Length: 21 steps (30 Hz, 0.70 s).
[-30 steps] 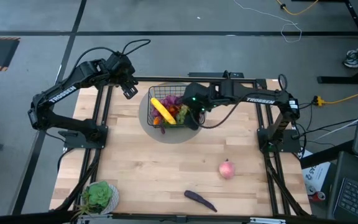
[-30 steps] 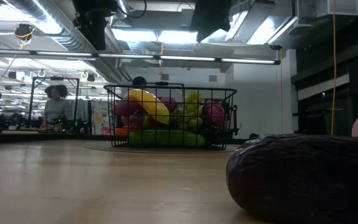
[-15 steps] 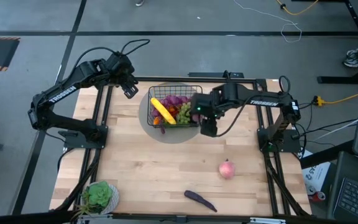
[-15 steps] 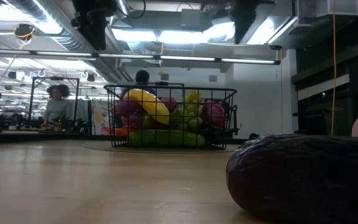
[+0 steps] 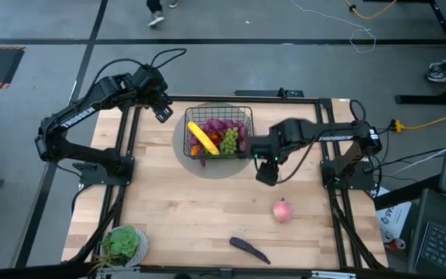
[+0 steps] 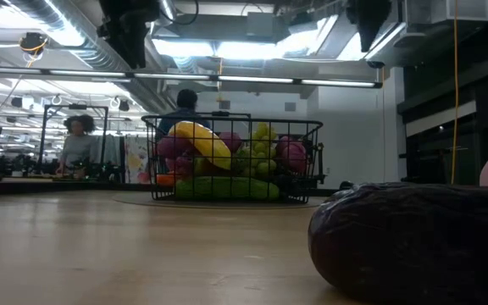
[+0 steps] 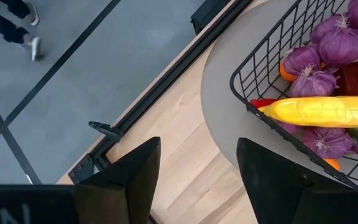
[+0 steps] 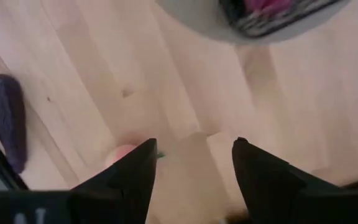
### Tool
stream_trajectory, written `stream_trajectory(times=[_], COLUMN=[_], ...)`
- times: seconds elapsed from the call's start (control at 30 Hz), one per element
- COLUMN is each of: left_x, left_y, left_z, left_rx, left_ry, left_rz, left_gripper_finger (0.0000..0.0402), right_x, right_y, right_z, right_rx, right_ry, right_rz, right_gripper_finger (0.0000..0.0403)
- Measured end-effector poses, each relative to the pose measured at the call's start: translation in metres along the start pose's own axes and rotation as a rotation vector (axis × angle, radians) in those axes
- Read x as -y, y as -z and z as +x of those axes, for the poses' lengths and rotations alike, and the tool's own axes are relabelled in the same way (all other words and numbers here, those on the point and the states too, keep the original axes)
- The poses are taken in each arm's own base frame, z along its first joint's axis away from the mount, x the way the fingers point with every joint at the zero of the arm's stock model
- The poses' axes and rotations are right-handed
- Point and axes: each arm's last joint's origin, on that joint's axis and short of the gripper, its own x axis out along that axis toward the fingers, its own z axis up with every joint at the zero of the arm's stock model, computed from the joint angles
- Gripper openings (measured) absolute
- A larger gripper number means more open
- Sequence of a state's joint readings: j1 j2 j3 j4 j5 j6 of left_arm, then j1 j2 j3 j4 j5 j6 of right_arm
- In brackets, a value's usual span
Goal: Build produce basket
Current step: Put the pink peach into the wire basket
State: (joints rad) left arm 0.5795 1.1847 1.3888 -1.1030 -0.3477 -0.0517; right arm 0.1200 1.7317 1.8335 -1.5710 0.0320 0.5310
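The black wire basket (image 5: pixel 243 112) stands on a round grey disc (image 5: pixel 186 159) at the far middle of the table, holding a yellow banana (image 5: pixel 201 137), purple onions, green grapes and other produce. A pink peach (image 5: pixel 283 210) and a purple eggplant (image 5: pixel 249 248) lie on the bare table at the near right. My right gripper (image 5: pixel 267 173) is open and empty above the table, between the basket and the peach. My left gripper (image 5: pixel 162 112) is open and empty, high beside the basket's left side.
A potted green leafy plant (image 5: pixel 125 243) stands at the near left corner. The eggplant fills the near right of the low view (image 6: pixel 413 241). People show in the room beyond the table. Bare wood lies across the table's middle and left.
My right gripper has gone from over the basket's right side toward the table's near edge and right, toward the peach, staying empty. The left arm has kept still.
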Motion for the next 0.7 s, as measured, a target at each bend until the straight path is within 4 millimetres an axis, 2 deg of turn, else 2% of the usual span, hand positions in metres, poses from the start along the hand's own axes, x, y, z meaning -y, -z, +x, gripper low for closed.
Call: stream_trajectory(times=[0.27, 0.53, 0.7], left_x=[0.001, 0.001, 0.001], left_y=[0.0, 0.0, -0.002], left_z=[0.0, 0.0, 0.0], left_rx=[-0.001, -0.001, 0.022], left_ry=[0.005, 0.004, 0.005], left_rz=[0.005, 0.005, -0.003], left_gripper_finger=[0.0208, 0.0208, 0.0208], right_x=[-0.043, -0.097, -0.118], right_y=[0.032, 0.072, 0.098], right_z=[0.029, 0.06, 0.084], right_rx=[-0.112, -0.183, -0.229], right_ry=[-0.011, -0.106, -0.119], right_rz=[0.184, 0.559, 0.789], right_gripper_finger=[0.0208, 0.0208, 0.0208])
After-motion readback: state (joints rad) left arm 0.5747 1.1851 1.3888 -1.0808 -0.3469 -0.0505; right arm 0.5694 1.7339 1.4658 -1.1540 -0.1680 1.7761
